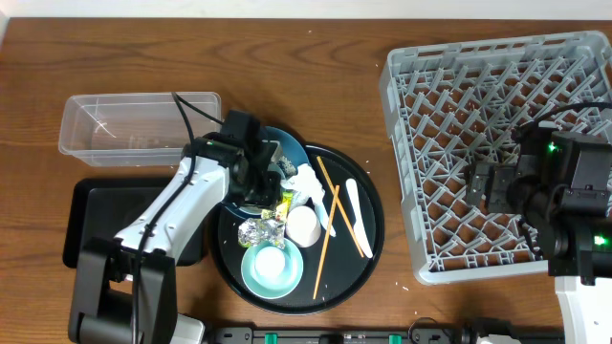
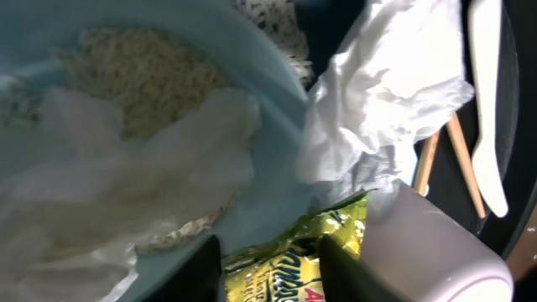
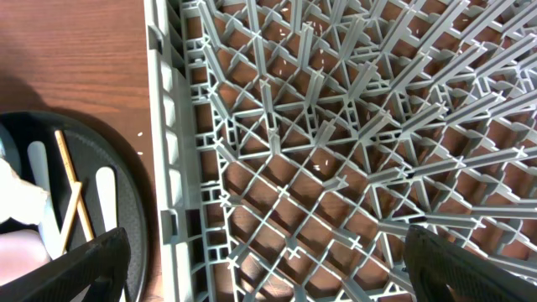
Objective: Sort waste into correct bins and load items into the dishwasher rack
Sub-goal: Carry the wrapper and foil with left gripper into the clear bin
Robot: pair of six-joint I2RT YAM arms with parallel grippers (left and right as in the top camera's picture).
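Note:
My left gripper (image 1: 265,188) (image 2: 270,273) is low over the round black tray (image 1: 368,244), its fingers closing on either side of the yellow-green wrapper (image 2: 273,267) (image 1: 284,201). Beside it are a light blue bowl (image 2: 268,109) holding rice (image 2: 143,75), crumpled white tissue (image 2: 386,92) (image 1: 304,180) and a pale cup (image 2: 436,247). The dark-blue plate (image 1: 287,145), foil wrapper (image 1: 258,229), white cup (image 1: 303,226), teal bowl (image 1: 273,268), chopsticks (image 1: 330,225) and white utensils (image 1: 356,215) are on the same tray. My right gripper (image 1: 488,186) (image 3: 260,268) is open and empty over the grey dishwasher rack (image 1: 478,86) (image 3: 336,126).
The clear tub (image 1: 134,124) stands at the back left, and the shallow black rectangular tray (image 1: 91,225) lies in front of it, partly under my left arm. The round tray's edge (image 3: 126,193) lies close to the rack's left wall. Bare wood lies between them.

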